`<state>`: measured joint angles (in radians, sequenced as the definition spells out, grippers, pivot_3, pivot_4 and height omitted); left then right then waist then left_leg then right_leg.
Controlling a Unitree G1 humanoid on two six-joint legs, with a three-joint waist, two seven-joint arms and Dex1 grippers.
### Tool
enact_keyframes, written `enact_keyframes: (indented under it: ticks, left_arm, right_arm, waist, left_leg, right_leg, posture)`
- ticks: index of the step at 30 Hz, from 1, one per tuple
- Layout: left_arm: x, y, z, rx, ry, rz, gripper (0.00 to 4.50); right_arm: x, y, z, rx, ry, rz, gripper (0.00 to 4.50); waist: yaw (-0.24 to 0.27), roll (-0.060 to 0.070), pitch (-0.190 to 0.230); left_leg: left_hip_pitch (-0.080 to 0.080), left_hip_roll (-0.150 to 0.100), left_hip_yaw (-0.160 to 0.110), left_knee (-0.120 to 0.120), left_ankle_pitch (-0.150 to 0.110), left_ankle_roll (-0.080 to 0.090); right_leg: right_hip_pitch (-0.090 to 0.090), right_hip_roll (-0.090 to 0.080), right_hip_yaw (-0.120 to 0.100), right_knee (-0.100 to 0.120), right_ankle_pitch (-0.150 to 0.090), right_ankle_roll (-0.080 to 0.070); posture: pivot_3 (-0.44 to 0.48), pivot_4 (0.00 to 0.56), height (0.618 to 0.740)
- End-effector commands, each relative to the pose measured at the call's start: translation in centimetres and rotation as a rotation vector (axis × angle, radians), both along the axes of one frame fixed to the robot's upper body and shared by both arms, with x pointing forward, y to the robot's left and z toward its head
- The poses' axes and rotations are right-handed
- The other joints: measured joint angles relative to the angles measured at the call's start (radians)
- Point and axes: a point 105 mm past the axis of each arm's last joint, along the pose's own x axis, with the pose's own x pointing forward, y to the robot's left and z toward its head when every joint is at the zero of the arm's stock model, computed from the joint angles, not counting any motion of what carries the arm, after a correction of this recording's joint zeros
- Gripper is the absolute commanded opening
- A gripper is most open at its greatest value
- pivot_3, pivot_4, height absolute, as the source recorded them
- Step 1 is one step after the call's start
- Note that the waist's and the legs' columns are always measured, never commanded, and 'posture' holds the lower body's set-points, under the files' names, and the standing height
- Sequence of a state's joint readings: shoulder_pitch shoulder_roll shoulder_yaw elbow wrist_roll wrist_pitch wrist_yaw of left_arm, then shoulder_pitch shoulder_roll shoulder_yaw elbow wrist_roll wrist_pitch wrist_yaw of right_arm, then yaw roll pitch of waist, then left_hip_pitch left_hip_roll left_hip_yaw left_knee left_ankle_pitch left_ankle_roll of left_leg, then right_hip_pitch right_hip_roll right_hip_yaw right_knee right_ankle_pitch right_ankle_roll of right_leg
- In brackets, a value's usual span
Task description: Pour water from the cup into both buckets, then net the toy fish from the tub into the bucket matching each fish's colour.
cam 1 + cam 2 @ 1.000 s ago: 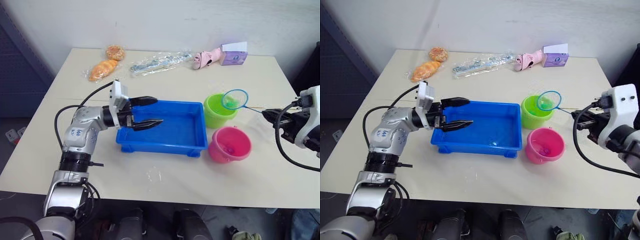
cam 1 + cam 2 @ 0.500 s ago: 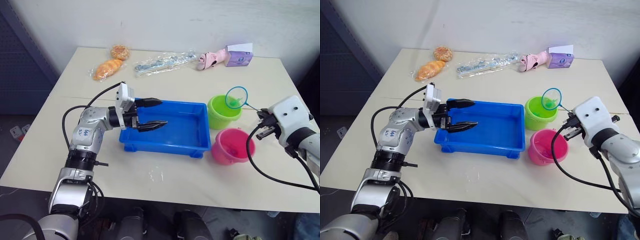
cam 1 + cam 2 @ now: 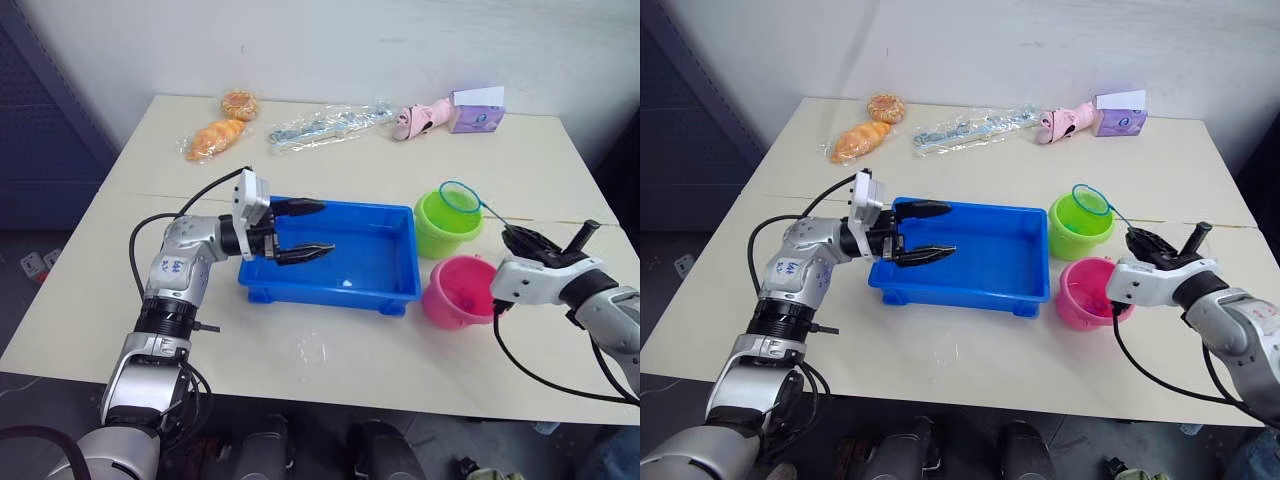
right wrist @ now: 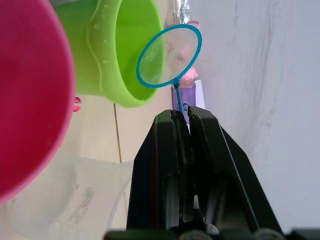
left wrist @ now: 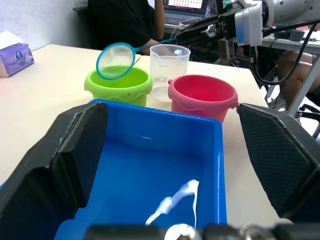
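Right gripper [image 4: 182, 125] is clamped tight on the net's [image 3: 459, 196] thin wire handle, so the little round blue-rimmed hoop sits out past its fingertips, right over the glossy lime green bucket [image 3: 444, 223]. The pink bucket [image 3: 459, 291] is just beside that gripper, rolled rim and all. The clear plastic cup [image 5: 169, 64] stands behind both buckets in the left wrist view. Left gripper [image 3: 304, 230] hangs spread wide over the near end of the shallow blue tub [image 3: 331, 284], with smooth open floor ahead of it.
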<state>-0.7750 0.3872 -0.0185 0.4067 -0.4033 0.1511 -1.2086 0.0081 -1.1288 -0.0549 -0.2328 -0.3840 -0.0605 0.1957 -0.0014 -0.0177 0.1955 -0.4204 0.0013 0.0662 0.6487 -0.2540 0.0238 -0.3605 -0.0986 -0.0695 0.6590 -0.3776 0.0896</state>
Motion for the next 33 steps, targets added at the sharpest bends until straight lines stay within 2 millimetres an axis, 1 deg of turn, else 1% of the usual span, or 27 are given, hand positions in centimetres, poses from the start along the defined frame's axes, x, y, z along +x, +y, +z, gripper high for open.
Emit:
enact_keyframes:
  ticks: [1, 2, 3, 6, 8, 9, 11, 12, 14, 15, 16, 17, 18, 19, 20, 21, 22, 23, 24, 26, 29, 30, 32, 33]
  left_arm:
    - [-1.1, 0.3, 1.4, -0.028, -0.087, -0.079, 4.46]
    - [-1.6, 0.7, 1.6, -0.039, -0.097, -0.107, 4.46]
    - [-1.8, 1.2, 1.8, -0.042, -0.102, -0.119, 4.46]
    - [-2.4, 3.0, 2.0, -0.031, -0.085, -0.137, 4.46]
    - [-3.2, 4.4, 2.6, -0.033, -0.105, -0.150, 4.46]
    - [-3.6, 4.9, 2.8, -0.032, -0.115, -0.158, 4.46]
    - [-5.0, 6.1, 2.8, -0.009, -0.118, -0.192, 4.46]
    - [-6.1, 6.9, 2.4, 0.023, -0.100, -0.211, 4.46]
    - [-7.6, 8.0, 1.5, 0.080, -0.063, -0.238, 4.46]
    - [-8.1, 8.2, 1.2, 0.101, -0.049, -0.247, 4.46]
    - [-9.0, 8.6, 0.1, 0.156, -0.029, -0.258, 4.46]
    - [-9.7, 8.9, -0.7, 0.194, -0.013, -0.269, 4.46]
    - [-10.2, 9.3, -1.8, 0.232, 0.002, -0.268, 4.46]
    - [-10.5, 9.6, -2.4, 0.255, 0.011, -0.267, 4.46]
    - [-10.6, 9.9, -3.0, 0.265, 0.014, -0.254, 4.46]
    - [-10.7, 10.2, -3.5, 0.277, 0.022, -0.246, 4.46]
    - [-10.8, 10.4, -3.8, 0.283, 0.025, -0.243, 4.46]
    - [-10.9, 10.5, -4.2, 0.294, 0.025, -0.242, 4.46]
    - [-11.0, 10.6, -4.4, 0.301, 0.023, -0.243, 4.46]
    - [-11.2, 10.6, -5.0, 0.306, 0.036, -0.241, 4.46]
    - [-11.3, 10.6, -5.2, 0.306, 0.046, -0.237, 4.46]
    - [-11.3, 10.5, -5.3, 0.307, 0.049, -0.233, 4.46]
    - [-11.3, 10.5, -5.3, 0.310, 0.053, -0.227, 4.46]
    - [-11.2, 10.5, -5.2, 0.312, 0.054, -0.226, 4.46]
  right_arm:
    - [-0.7, 0.9, 3.9, 0.197, -0.134, 0.074, 0.00]
    - [-1.0, 1.2, 4.1, 0.325, -0.102, 0.096, 0.00]
    - [-1.4, 1.9, 4.1, 0.500, -0.031, 0.145, 0.00]
    - [-3.3, 4.6, 4.4, 0.888, 0.190, 0.319, 0.00]
    - [-4.8, 6.3, 4.3, 1.050, 0.364, 0.398, 0.00]
    - [-5.4, 7.0, 4.1, 1.086, 0.435, 0.425, 0.00]
    - [-6.5, 8.8, 3.5, 1.125, 0.584, 0.469, 0.00]
    - [-7.4, 10.3, 2.7, 1.118, 0.695, 0.501, 0.00]
    - [-9.0, 12.3, 1.3, 1.087, 0.851, 0.547, 0.00]
    - [-9.4, 12.9, 0.9, 1.069, 0.896, 0.560, 0.00]
    - [-10.3, 13.9, -0.3, 1.035, 0.971, 0.597, 0.00]
    - [-11.0, 14.6, -1.2, 1.011, 1.023, 0.626, 0.00]
    - [-11.4, 15.2, -2.9, 0.988, 1.089, 0.615, 0.00]
    - [-11.7, 15.6, -4.0, 0.971, 1.131, 0.605, 0.00]
    - [-11.4, 15.8, -5.4, 0.994, 1.159, 0.567, 0.00]
    - [-10.9, 16.1, -6.7, 0.985, 1.163, 0.541, 0.00]
    - [-10.6, 16.2, -7.5, 0.977, 1.158, 0.530, 0.00]
    - [-10.2, 16.3, -8.9, 0.941, 1.164, 0.511, 0.00]
    - [-10.0, 16.4, -9.9, 0.908, 1.168, 0.505, 0.00]
    - [-9.1, 17.0, -11.5, 0.912, 1.170, 0.505, 0.00]
    - [-8.2, 17.5, -13.0, 0.891, 1.176, 0.524, 0.00]
    - [-7.6, 17.6, -13.3, 0.902, 1.174, 0.518, 0.00]
    - [-6.7, 17.6, -13.6, 0.917, 1.164, 0.524, 0.00]
    - [-6.6, 17.6, -13.5, 0.921, 1.175, 0.533, 0.00]
  waist:
    - [0.001, 0.000, 0.000]
    - [0.001, 0.000, 0.000]
    - [0.000, 0.000, 0.000]
    - [-0.002, 0.000, 0.000]
    - [-0.002, 0.001, 0.000]
    - [-0.001, 0.001, 0.000]
    - [-0.003, 0.001, 0.000]
    - [-0.003, 0.001, 0.000]
    - [-0.004, 0.001, 0.000]
    - [-0.004, 0.001, 0.000]
    - [-0.003, 0.000, 0.000]
    - [-0.003, 0.000, 0.000]
    - [-0.003, 0.000, 0.000]
    - [-0.003, 0.000, 0.000]
    - [-0.001, 0.000, 0.000]
    - [-0.001, 0.000, 0.000]
    - [0.000, 0.000, 0.000]
    - [-0.001, 0.000, 0.000]
    - [-0.001, 0.000, 0.000]
    - [-0.003, 0.000, 0.000]
    - [-0.007, 0.000, 0.000]
    - [-0.009, 0.000, 0.000]
    - [-0.013, 0.000, 0.000]
    - [-0.014, 0.000, 0.000]
  left_leg:
    - [0.000, 0.000, 0.000, 0.000, 0.000, 0.000]
    - [0.000, 0.001, -0.001, 0.000, 0.000, 0.000]
    - [0.000, 0.001, -0.002, 0.000, 0.000, 0.000]
    - [0.000, 0.002, -0.004, 0.000, 0.000, -0.001]
    - [0.001, 0.002, -0.005, 0.000, 0.001, -0.001]
    - [0.000, 0.002, -0.005, 0.000, 0.000, -0.001]
    - [0.001, 0.002, -0.007, 0.001, 0.000, 0.000]
    - [0.001, 0.002, -0.007, 0.001, 0.000, 0.000]
    - [0.001, 0.002, -0.007, 0.001, 0.000, 0.001]
    - [0.001, 0.002, -0.008, 0.000, 0.000, 0.001]
    - [0.002, 0.002, -0.008, 0.000, 0.000, 0.001]
    - [0.002, 0.002, -0.009, 0.000, -0.001, 0.001]
    - [0.002, 0.002, -0.009, 0.000, -0.001, 0.001]
    - [0.003, 0.002, -0.009, 0.000, -0.001, 0.002]
    - [0.003, 0.002, -0.009, 0.000, -0.001, 0.002]
    - [0.004, 0.001, -0.009, 0.000, -0.002, 0.003]
    - [0.004, 0.001, -0.009, 0.000, -0.002, 0.003]
    - [0.004, 0.001, -0.009, 0.000, -0.002, 0.003]
    - [0.005, -0.001, -0.009, 0.000, -0.004, 0.006]
    - [0.006, -0.002, -0.008, -0.001, -0.004, 0.006]
    - [0.014, -0.002, -0.008, -0.003, -0.006, 0.004]
    - [0.014, -0.002, -0.007, -0.003, -0.006, 0.004]
    - [0.015, -0.001, -0.008, -0.003, -0.006, 0.004]
    - [0.015, -0.001, -0.008, -0.003, -0.006, 0.004]
  right_leg:
    - [0.000, 0.000, 0.000, 0.000, 0.000, 0.000]
    - [0.001, 0.001, -0.001, 0.000, 0.000, 0.000]
    - [0.002, 0.001, -0.002, 0.000, 0.000, 0.000]
    - [0.004, 0.002, -0.004, 0.000, 0.000, 0.000]
    - [0.004, 0.002, -0.005, 0.001, 0.000, 0.000]
    - [0.004, 0.002, -0.005, 0.000, 0.000, 0.000]
    - [0.006, 0.002, -0.005, 0.000, 0.000, 0.000]
    - [0.006, 0.001, -0.005, -0.001, 0.000, 0.000]
    - [0.006, 0.001, -0.005, -0.001, 0.000, 0.000]
    - [0.007, 0.001, -0.005, -0.002, 0.000, -0.001]
    - [0.007, 0.001, -0.005, -0.003, 0.000, -0.001]
    - [0.007, 0.000, -0.005, -0.005, 0.000, -0.001]
    - [0.008, 0.000, -0.005, -0.006, 0.000, -0.001]
    - [0.008, 0.000, -0.005, -0.006, 0.000, -0.001]
    - [0.009, -0.001, -0.005, -0.006, 0.000, -0.001]
    - [0.009, -0.002, -0.005, -0.006, 0.000, -0.001]
    - [0.010, -0.002, -0.005, -0.006, 0.000, -0.001]
    - [0.010, -0.003, -0.005, -0.007, 0.000, -0.001]
    - [0.010, -0.004, -0.005, -0.006, 0.000, -0.001]
    - [0.011, -0.006, -0.005, -0.006, 0.000, -0.001]
    - [0.018, -0.006, -0.005, -0.007, -0.001, -0.001]
    - [0.018, -0.006, -0.005, -0.006, -0.001, -0.002]
    - [0.018, -0.005, -0.005, -0.006, -0.001, -0.002]
    - [0.018, -0.005, -0.005, -0.006, -0.001, -0.002]
  posture:
    - [0.000, 0.150, 0.740]
    - [0.000, 0.150, 0.740]
    - [0.000, 0.150, 0.740]
    - [0.000, 0.150, 0.740]
    - [0.000, 0.150, 0.740]
    - [0.000, 0.150, 0.740]
    - [0.000, 0.150, 0.740]
    - [0.000, 0.150, 0.740]
    - [0.000, 0.150, 0.740]
    - [0.000, 0.150, 0.740]
    - [0.000, 0.150, 0.740]
    - [0.000, 0.150, 0.740]
    - [0.000, 0.150, 0.740]
    - [0.000, 0.150, 0.740]
    - [0.000, 0.150, 0.740]
    - [0.000, 0.150, 0.740]
    - [0.000, 0.150, 0.740]
    - [0.000, 0.150, 0.740]
    - [0.000, 0.150, 0.740]
    - [0.000, 0.150, 0.740]
    - [0.000, 0.150, 0.740]
    - [0.000, 0.150, 0.740]
    - [0.000, 0.150, 0.740]
    - [0.000, 0.150, 0.740]
